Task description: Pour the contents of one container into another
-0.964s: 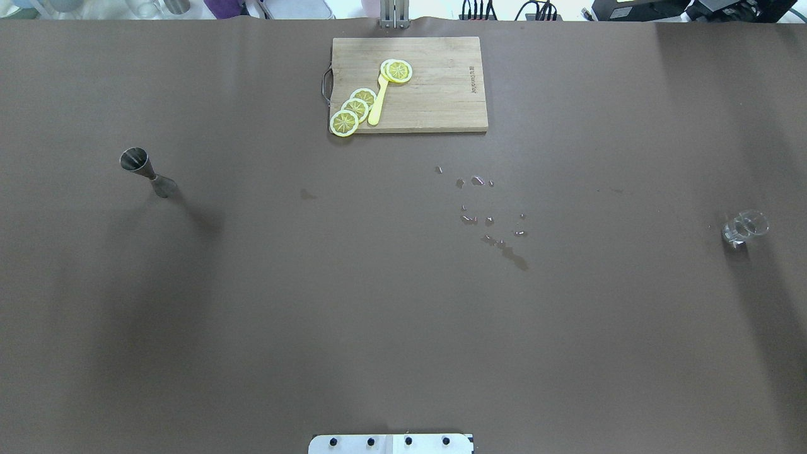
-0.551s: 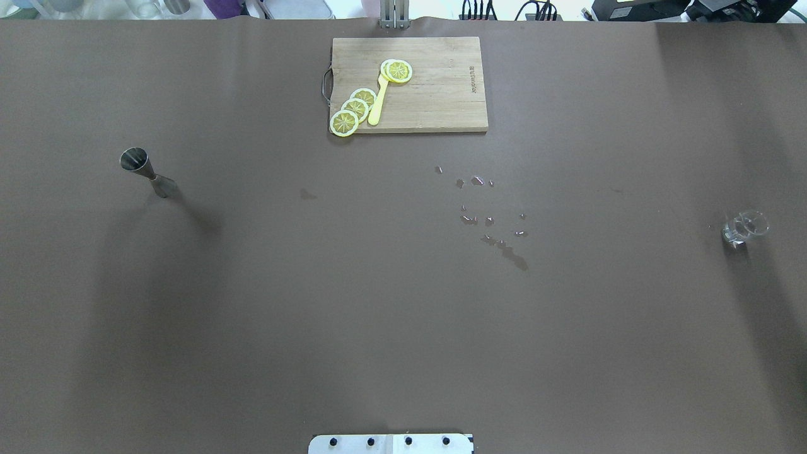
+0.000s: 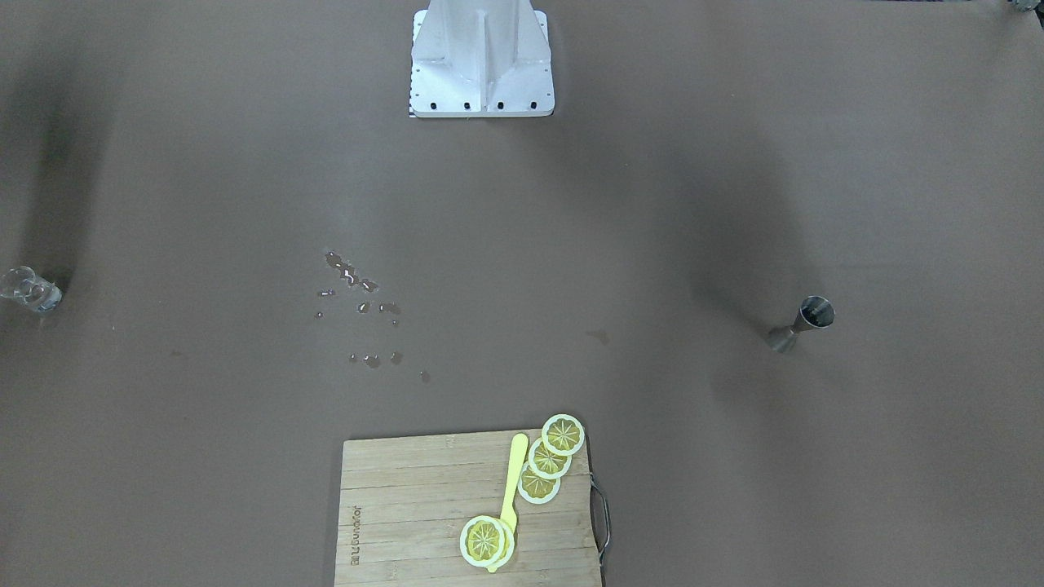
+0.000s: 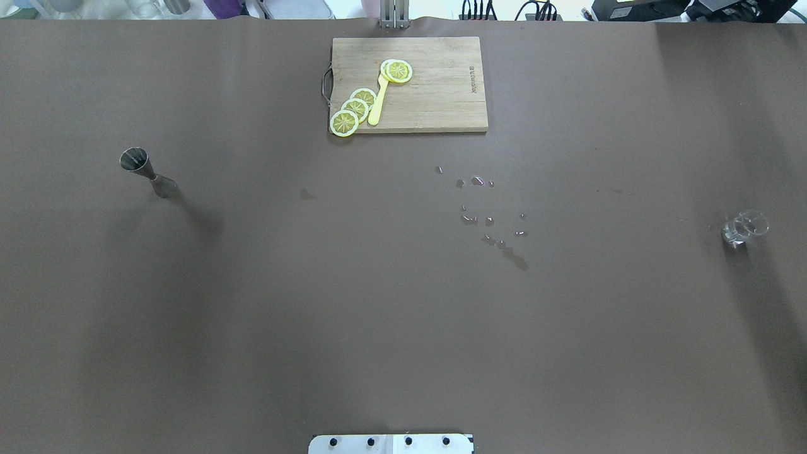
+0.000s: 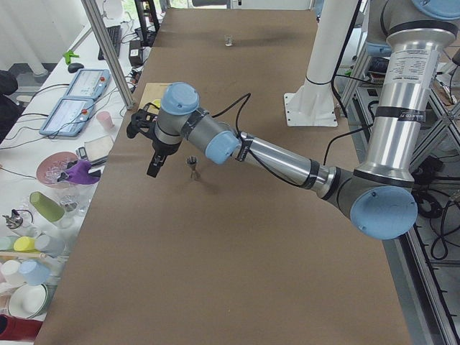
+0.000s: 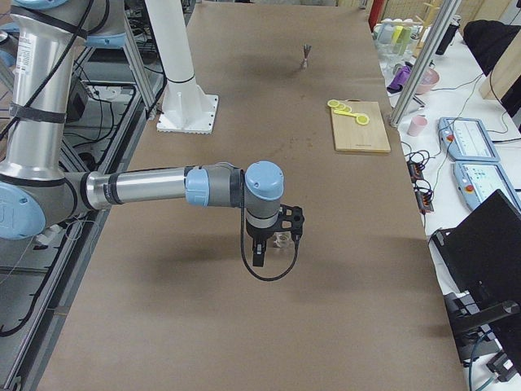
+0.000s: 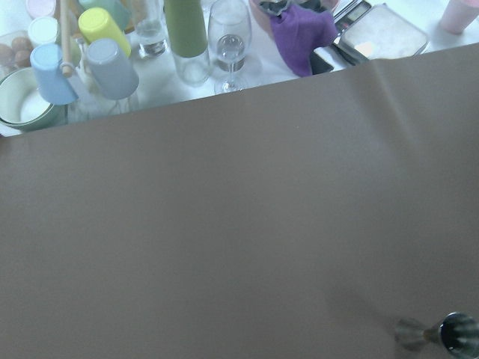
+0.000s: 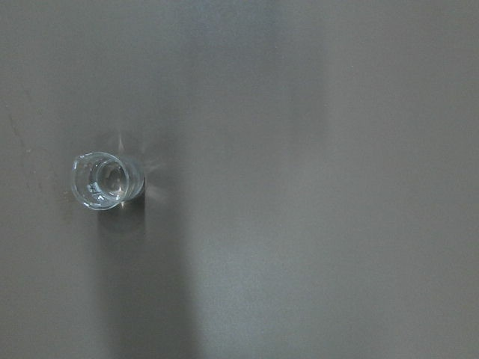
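Nothing is held.

- The jigger [image 4: 146, 171] stands upright, well to the left of the cutting board [image 4: 410, 84] and nearer the robot.
- The shot glass [image 4: 744, 227] stands far to the board's right.
- The left gripper [image 5: 153, 169] hangs near the jigger and the right gripper [image 6: 259, 257] near the glass. Jaw opening cannot be told for either.
- Droplets [image 4: 492, 217] lie robot-side of the board, so spillage is a likely risk.

Recommendation: centre each gripper over its vessel before descending. Both wrist views show the 2 vessels off-centre. Grip the jigger at its waist, lift vertically and pour slowly.
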Available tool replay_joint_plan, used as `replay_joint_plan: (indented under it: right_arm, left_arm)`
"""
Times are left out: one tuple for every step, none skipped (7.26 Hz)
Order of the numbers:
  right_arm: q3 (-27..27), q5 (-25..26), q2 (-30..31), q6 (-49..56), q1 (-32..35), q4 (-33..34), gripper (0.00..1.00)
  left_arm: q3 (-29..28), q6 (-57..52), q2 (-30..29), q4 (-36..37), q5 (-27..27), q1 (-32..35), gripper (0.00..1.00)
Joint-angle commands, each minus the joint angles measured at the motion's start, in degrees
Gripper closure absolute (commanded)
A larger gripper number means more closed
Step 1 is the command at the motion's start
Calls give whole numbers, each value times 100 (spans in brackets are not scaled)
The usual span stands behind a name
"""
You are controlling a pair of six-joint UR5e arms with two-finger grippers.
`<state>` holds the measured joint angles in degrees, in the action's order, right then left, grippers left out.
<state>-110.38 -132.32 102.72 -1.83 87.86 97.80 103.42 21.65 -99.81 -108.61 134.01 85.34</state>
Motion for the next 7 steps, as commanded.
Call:
replay_joint_plan:
  right_arm:
    - [-79,5,-6,7,-15,-137,0]
    - [-28,-4,28,-2,-24,-356,0]
    - [-19,-4,-6,-11,-267,-402,0]
    - [-62,-4,-59,-20,-513,-559,0]
    - [-45,-195,-7,6,-559,-1039,0]
    - [-27,-354,20,24,-612,-1261,0]
    - [-27,-364,29,277,-778,-1333,0]
  left_arm:
    - [247,1064,-336,-256,-1096,-769,3]
    - [293,1765,-372,-718,-1853,-1330,3]
    - [319,2399,-346,-1167,-2626,-1954,3]
    - [337,2901,-277,-1554,-3339,-2482,3]
    - [572,3272,-41,-1645,-4007,-2992,3]
    - [818,3702,301,-1855,-4762,-3484,3]
    - [855,4071,722,-2335,-5596,-3968,3]
